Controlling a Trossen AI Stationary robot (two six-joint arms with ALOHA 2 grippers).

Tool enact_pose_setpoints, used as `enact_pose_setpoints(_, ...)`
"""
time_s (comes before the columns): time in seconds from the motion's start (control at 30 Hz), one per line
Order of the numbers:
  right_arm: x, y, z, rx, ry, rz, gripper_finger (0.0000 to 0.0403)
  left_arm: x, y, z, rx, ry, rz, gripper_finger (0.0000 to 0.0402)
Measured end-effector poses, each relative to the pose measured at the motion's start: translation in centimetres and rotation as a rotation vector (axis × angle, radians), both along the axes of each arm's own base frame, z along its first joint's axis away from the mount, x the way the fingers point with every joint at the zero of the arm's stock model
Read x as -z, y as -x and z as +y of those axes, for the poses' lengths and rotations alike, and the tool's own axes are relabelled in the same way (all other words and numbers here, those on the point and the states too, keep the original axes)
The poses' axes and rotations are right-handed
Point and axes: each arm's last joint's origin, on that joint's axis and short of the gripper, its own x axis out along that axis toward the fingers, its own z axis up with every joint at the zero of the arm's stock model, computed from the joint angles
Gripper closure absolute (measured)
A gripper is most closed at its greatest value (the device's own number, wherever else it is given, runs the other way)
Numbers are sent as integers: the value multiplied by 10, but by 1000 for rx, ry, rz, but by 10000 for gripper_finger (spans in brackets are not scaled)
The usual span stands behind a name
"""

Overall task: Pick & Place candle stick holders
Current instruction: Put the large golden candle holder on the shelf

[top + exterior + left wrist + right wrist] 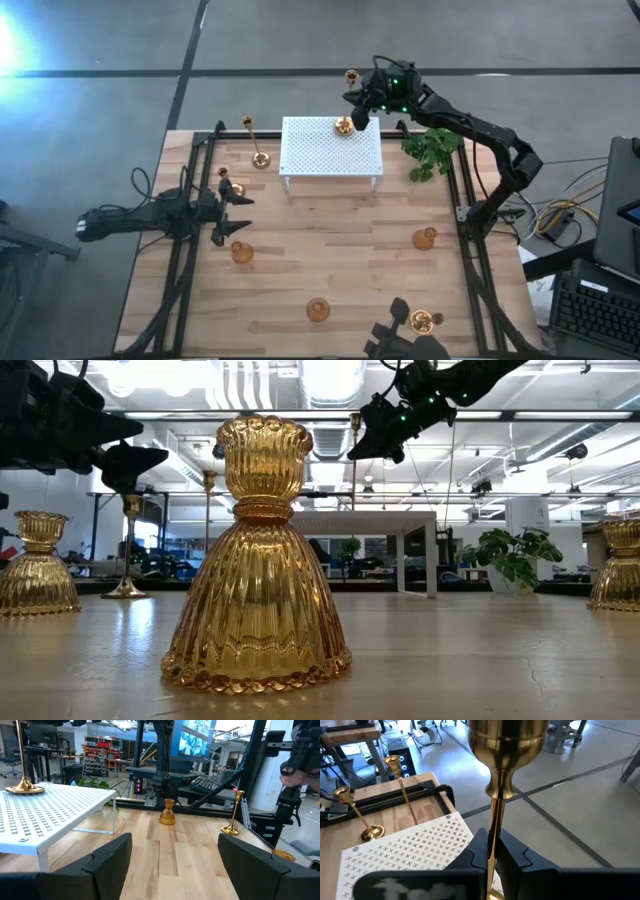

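Observation:
My right gripper (492, 842) is over the far edge of the white perforated stand (330, 150), shut on a tall gold candle stick holder (348, 100). Its cup (507, 740) is above the fingers. Two more tall holders (258, 145) (232, 185) stand on their round bases on the table, left of the stand. Short bulbous holders (242, 252) (318, 310) (426, 238) sit on the wood nearer the front. My left gripper (232, 215) waits open at the table's left side, holding nothing. My right gripper pinches the tall holder's thin stem (493, 827) between its two fingers, below the cup. The fingers come from the table's far right, nearly level, and lie across the stem. The holder stands upright, and its round base (22, 786) appears to rest on the stand's top.
A green plant sprig (432, 152) lies at the far right beside the stand. Another gold holder (425, 320) sits near the front edge by a dark camera mount (395, 335). Black frame rails (185, 250) run along both table sides.

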Motion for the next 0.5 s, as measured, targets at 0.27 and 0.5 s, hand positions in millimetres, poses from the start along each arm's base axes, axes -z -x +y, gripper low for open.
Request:
enact_pose_setpoints(0.27,2,-1,1,-9,12,10,391,0,0,0,0,0,0,101)
enact_pose_setpoints(0.5,5,0,1,-12,22,14,391,0,0,0,0,0,0,101)
